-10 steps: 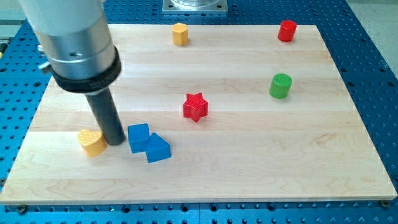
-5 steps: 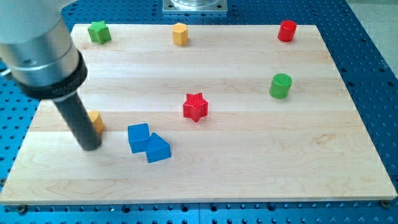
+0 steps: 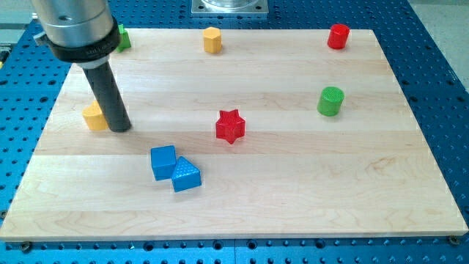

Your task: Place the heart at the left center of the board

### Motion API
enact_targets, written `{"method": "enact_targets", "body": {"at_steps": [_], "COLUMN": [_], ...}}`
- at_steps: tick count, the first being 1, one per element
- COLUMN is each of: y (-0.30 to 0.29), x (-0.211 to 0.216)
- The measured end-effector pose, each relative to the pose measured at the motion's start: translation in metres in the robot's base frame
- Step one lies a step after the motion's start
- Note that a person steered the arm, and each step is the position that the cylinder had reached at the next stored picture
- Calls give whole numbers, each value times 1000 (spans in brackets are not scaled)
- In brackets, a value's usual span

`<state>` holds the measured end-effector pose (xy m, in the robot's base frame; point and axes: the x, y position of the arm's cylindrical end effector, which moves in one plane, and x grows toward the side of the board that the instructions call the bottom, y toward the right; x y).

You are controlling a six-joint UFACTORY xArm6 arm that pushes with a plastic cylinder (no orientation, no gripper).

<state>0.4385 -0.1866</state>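
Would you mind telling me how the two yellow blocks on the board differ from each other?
The yellow heart sits near the view's left edge, the yellow hexagonal block near the view's top. My tip is right against the yellow heart's right side, while the yellow hexagonal block stands alone. The rod hides part of the yellow heart; the yellow hexagonal block shows fully. Both share one colour.

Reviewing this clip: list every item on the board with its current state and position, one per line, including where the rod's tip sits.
my tip: down on the board, against the yellow heart's right side
yellow heart: left centre, partly hidden by the rod
green block: top left, mostly hidden
yellow hexagon: top centre, alone
red cylinder: top right, upright
green cylinder: right, upright
red star: centre, alone
blue cube: touching blue triangle
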Motion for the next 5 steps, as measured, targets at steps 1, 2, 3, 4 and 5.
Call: {"method": "enact_targets", "body": {"at_steps": [1, 2, 3, 4, 5], "y": [-16, -22, -21, -41, -42], "x": [-15, -15, 6, 29, 26]}}
